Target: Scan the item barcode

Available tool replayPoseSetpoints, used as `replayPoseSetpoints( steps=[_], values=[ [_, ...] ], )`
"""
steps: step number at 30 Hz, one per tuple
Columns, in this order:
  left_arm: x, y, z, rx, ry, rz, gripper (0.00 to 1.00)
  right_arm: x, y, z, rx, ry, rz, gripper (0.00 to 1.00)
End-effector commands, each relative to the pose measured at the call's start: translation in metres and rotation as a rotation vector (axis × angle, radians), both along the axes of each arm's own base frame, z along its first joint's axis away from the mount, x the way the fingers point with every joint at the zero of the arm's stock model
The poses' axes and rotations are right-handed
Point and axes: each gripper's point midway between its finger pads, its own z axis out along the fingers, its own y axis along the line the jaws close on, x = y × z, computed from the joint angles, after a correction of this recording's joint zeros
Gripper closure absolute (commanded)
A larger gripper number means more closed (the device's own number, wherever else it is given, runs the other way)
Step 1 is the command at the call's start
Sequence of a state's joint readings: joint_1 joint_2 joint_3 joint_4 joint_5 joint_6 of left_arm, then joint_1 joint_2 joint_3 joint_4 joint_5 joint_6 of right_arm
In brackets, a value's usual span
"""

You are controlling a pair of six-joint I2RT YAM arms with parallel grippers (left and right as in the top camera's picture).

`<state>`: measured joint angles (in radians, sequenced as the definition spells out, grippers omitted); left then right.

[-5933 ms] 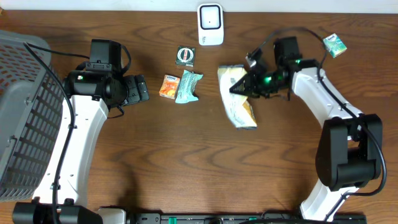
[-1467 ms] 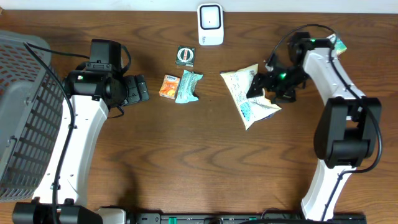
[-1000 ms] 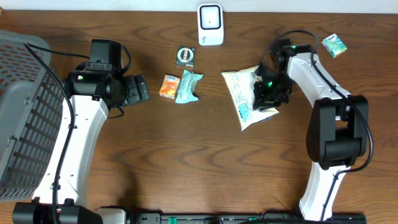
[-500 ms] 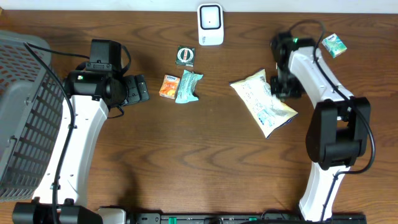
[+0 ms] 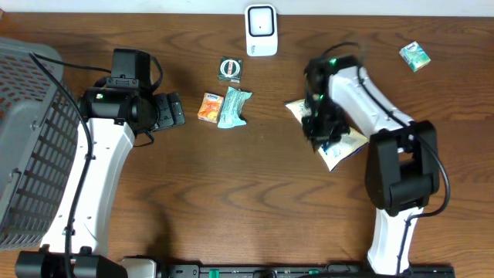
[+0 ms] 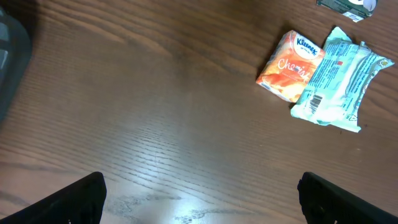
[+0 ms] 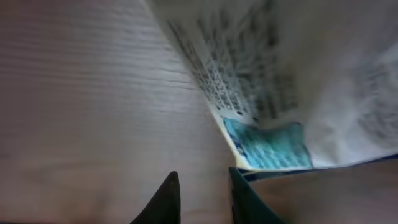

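A white snack bag point(image 5: 347, 145) with blue print lies flat on the table right of centre. My right gripper point(image 5: 316, 131) points down over the bag's left edge. In the right wrist view its dark fingertips point(image 7: 202, 173) stand a narrow gap apart with bare wood between them, and the bag's printed corner point(image 7: 267, 146) lies just beyond the right finger. The white scanner point(image 5: 261, 31) stands at the back edge. My left gripper point(image 5: 174, 110) rests at the left, wide open point(image 6: 202, 199) over bare wood.
An orange tissue packet point(image 5: 209, 106) and a teal packet point(image 5: 233, 106) lie side by side left of centre, with a small dark square pack point(image 5: 229, 69) behind them. A green box point(image 5: 414, 55) sits at the back right. A grey mesh basket point(image 5: 31, 139) fills the left edge.
The right arm turned the bag and slid it rightward, then swung from the bag's far right side to its left edge. The bag has stayed put over the last half second. The left arm is unmoved.
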<state>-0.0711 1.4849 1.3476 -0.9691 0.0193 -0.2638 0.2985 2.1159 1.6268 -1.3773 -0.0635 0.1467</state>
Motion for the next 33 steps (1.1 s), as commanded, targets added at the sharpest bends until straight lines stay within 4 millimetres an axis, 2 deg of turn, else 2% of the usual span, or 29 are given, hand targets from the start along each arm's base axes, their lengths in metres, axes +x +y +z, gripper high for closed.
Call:
replayPoseSetpoints(
  steps=[1, 5, 6, 7, 11, 13, 15, 16, 19, 24, 26, 27, 29, 33],
  values=[
    [0.001, 0.002, 0.000, 0.014, 0.002, 0.000, 0.02, -0.011, -0.026, -0.014, -0.160, -0.004, 0.029, 0.79],
    [0.001, 0.002, 0.000, 0.014, 0.002, 0.000, 0.02, 0.006, -0.052, -0.024, -0.299, -0.103, 0.004, 0.78],
    [0.001, 0.002, 0.000, 0.014, 0.002, 0.000, 0.02, 0.014, -0.055, -0.025, -0.310, -0.138, 0.001, 0.77],
    [0.001, 0.002, 0.000, 0.014, 0.002, 0.000, 0.02, 0.030, -0.056, -0.028, -0.308, -0.205, -0.013, 0.76],
    [0.001, 0.002, 0.000, 0.014, 0.002, 0.000, 0.02, 0.094, -0.043, -0.032, -0.230, -0.457, -0.026, 0.67],
    [0.001, 0.002, 0.000, 0.014, 0.002, 0.000, 0.02, 0.118, -0.035, -0.027, -0.197, -0.552, -0.014, 0.59],
    [0.001, 0.002, 0.000, 0.014, 0.002, 0.000, 0.02, 0.136, -0.027, -0.019, -0.176, -0.625, 0.005, 0.56],
    [0.001, 0.002, 0.000, 0.014, 0.002, 0.000, 0.02, 0.142, -0.027, -0.014, -0.181, -0.644, 0.010, 0.53],
    [0.001, 0.002, 0.000, 0.014, 0.002, 0.000, 0.02, 0.148, -0.028, 0.003, -0.198, -0.652, 0.002, 0.53],
    [0.001, 0.002, 0.000, 0.014, 0.002, 0.000, 0.02, 0.143, -0.031, 0.026, -0.194, -0.625, -0.102, 0.48],
    [0.001, 0.002, 0.000, 0.014, 0.002, 0.000, 0.02, 0.144, -0.034, 0.030, -0.183, -0.626, -0.113, 0.40],
    [0.001, 0.002, 0.000, 0.014, 0.002, 0.000, 0.02, 0.146, -0.035, 0.032, -0.173, -0.630, -0.122, 0.33],
    [0.001, 0.002, 0.000, 0.014, 0.002, 0.000, 0.02, 0.153, -0.042, 0.032, -0.128, -0.639, -0.161, 0.01],
    [0.001, 0.002, 0.000, 0.014, 0.002, 0.001, 0.02, 0.167, -0.055, 0.031, -0.005, -0.651, -0.246, 0.01]
  ],
)
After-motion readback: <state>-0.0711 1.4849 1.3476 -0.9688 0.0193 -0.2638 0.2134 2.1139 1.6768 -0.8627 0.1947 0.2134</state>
